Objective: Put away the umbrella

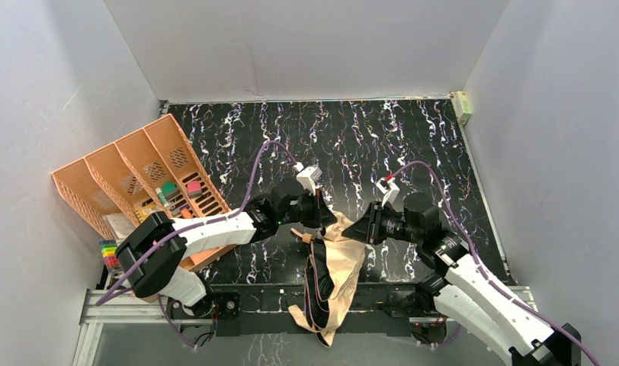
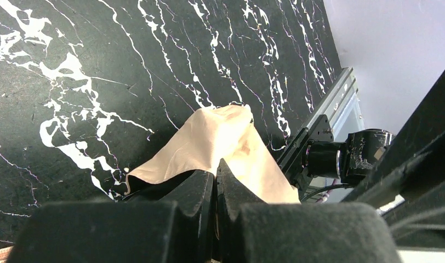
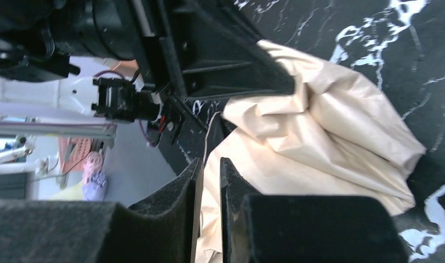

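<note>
The umbrella (image 1: 338,278) lies collapsed at the table's near edge. Its tan canopy is crumpled, and black ribs and lining hang over the rail. My left gripper (image 1: 327,219) is at the canopy's top left end. In the left wrist view it (image 2: 216,165) is shut on a fold of the tan fabric (image 2: 209,137). My right gripper (image 1: 354,229) is at the top right end, tips towards the left one. In the right wrist view it (image 3: 209,163) is slightly open at the tan fabric (image 3: 319,126), with a thin gap between the pads. The shaft is mostly hidden.
An orange desk organizer (image 1: 139,179) stands tilted at the left, with small coloured items in its slots. A small box (image 1: 463,105) sits at the back right corner. White walls enclose the black marbled table (image 1: 352,137). A metal rail (image 1: 253,301) runs along the near edge.
</note>
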`<state>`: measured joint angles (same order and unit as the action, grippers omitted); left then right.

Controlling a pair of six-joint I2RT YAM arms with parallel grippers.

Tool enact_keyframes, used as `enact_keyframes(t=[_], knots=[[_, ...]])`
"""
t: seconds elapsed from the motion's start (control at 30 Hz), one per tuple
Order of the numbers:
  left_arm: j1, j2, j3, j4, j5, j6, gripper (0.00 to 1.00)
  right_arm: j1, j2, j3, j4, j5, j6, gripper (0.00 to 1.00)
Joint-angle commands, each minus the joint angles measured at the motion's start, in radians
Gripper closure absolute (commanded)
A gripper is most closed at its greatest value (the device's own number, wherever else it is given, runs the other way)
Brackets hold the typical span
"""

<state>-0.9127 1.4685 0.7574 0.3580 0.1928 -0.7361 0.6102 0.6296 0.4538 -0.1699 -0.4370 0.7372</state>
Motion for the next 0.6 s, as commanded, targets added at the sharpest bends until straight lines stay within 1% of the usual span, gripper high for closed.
enact_keyframes(t=[0.0, 0.1, 0.2, 0.3, 0.4, 0.57], knots=[[0.0, -0.006, 0.009, 0.005, -0.015, 0.011, 1.0, 0.028, 0.005, -0.019, 0.09, -0.156, -0.01, 0.76], [-0.001, -0.002, 0.011, 0.006, -0.015, 0.011, 1.0, 0.072, -0.003, -0.048, 0.113, -0.146, 0.018, 0.77], [0.0, 0.001, 0.011, 0.004, -0.017, 0.012, 1.0, 0.173, -0.001, -0.071, 0.131, -0.088, 0.045, 0.78], [0.0, 0.001, 0.013, -0.001, -0.017, 0.012, 1.0, 0.287, 0.02, -0.087, 0.132, 0.032, 0.065, 0.79], [-0.001, -0.001, 0.013, -0.004, -0.016, 0.013, 1.0, 0.372, 0.032, -0.103, 0.111, 0.169, 0.095, 0.83], [0.0, -0.005, 0.014, -0.01, -0.017, 0.017, 1.0, 0.409, 0.025, -0.144, 0.058, 0.358, 0.153, 0.9]])
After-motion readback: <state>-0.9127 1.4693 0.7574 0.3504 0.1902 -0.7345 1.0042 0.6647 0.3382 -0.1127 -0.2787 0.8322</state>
